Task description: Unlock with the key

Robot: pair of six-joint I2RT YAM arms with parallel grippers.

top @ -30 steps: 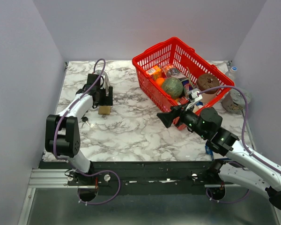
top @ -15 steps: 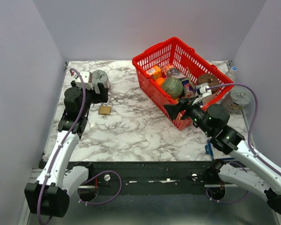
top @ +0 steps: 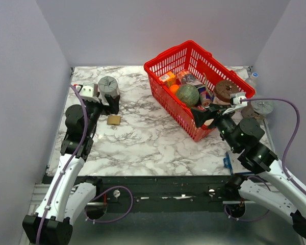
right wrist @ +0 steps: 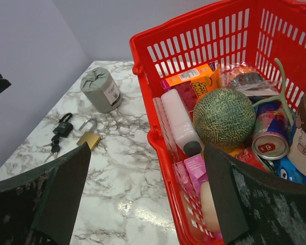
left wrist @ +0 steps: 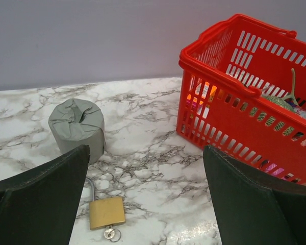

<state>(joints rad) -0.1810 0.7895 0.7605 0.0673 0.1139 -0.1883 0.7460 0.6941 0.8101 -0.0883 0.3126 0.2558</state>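
2 wide pincers, key on the table

The left gripper (left wrist: 145,151) and right gripper (right wrist: 147,147) both stand spread wide and hold nothing. The left one hangs over the marble table (right wrist: 117,204) above the brass padlock (left wrist: 107,212), and the right one is at the red basket (left wrist: 219,76). The key (right wrist: 54,145), small with a black head, lies flat on the table just beside the black padlock (right wrist: 64,126). It is left of the brass padlock in the right wrist view, in front of the grey roll (right wrist: 101,89), and apart from both grippers.
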